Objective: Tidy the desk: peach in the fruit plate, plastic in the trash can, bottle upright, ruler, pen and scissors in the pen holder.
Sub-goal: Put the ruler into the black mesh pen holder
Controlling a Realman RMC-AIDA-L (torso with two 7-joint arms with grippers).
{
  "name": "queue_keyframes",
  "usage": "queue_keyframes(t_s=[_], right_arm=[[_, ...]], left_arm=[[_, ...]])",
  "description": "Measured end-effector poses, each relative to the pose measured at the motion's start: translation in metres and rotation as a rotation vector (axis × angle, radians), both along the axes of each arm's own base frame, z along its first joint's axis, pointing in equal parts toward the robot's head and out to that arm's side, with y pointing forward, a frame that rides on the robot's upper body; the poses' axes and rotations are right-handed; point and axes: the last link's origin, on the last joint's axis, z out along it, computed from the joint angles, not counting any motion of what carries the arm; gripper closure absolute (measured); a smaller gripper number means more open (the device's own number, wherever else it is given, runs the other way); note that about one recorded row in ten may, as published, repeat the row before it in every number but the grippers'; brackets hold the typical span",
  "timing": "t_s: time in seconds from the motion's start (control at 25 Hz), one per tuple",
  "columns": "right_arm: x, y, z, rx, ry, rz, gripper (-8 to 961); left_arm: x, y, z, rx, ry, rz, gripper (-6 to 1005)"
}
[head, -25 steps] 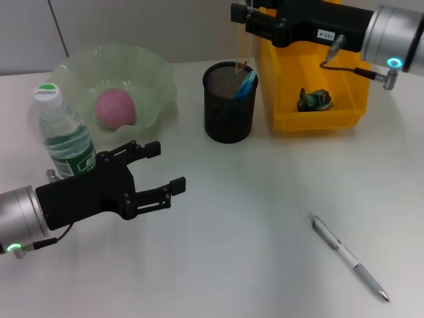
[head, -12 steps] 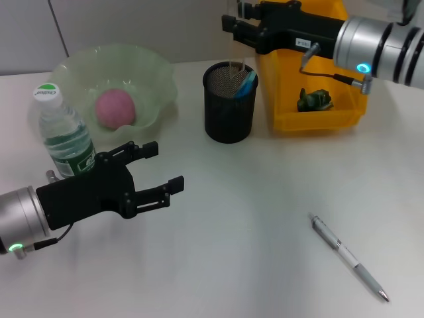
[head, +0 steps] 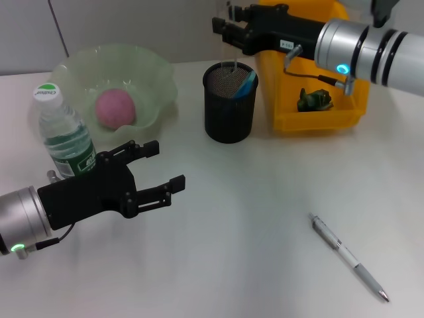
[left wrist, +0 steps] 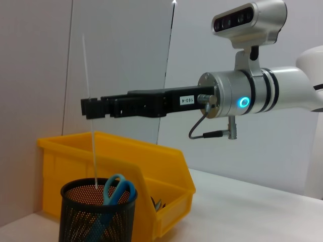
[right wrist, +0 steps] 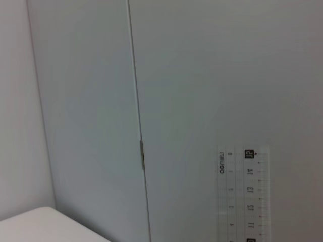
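My right gripper (head: 225,23) hangs above the black mesh pen holder (head: 228,109), shut on a clear ruler (left wrist: 90,146). The ruler stands upright with its lower end inside the holder (left wrist: 98,212); the right wrist view shows its scale (right wrist: 242,196). Blue-handled scissors (head: 246,85) stand in the holder. A silver pen (head: 348,257) lies on the desk at the front right. The pink peach (head: 116,108) sits in the pale green fruit plate (head: 156,69). The water bottle (head: 63,132) stands upright beside my left gripper (head: 167,165), which is open and holds nothing.
A yellow bin (head: 281,99) stands right of the pen holder, with a green crumpled piece (head: 315,99) inside. The right arm (head: 371,46) reaches across above that bin. A grey wall runs behind the desk.
The right gripper has shifted left over the pen holder and the ruler has gone down into it. The left arm has stayed in place.
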Motion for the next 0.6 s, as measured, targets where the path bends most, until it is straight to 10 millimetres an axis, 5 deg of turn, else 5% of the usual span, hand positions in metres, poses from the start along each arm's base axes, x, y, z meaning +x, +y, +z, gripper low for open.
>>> queue_keyframes(t_s=[0.6], right_arm=[[0.001, 0.002, -0.014, -0.008, -0.007, -0.031, 463]], left_arm=[[-0.001, -0.002, 0.0, -0.004, -0.004, 0.001, 139]])
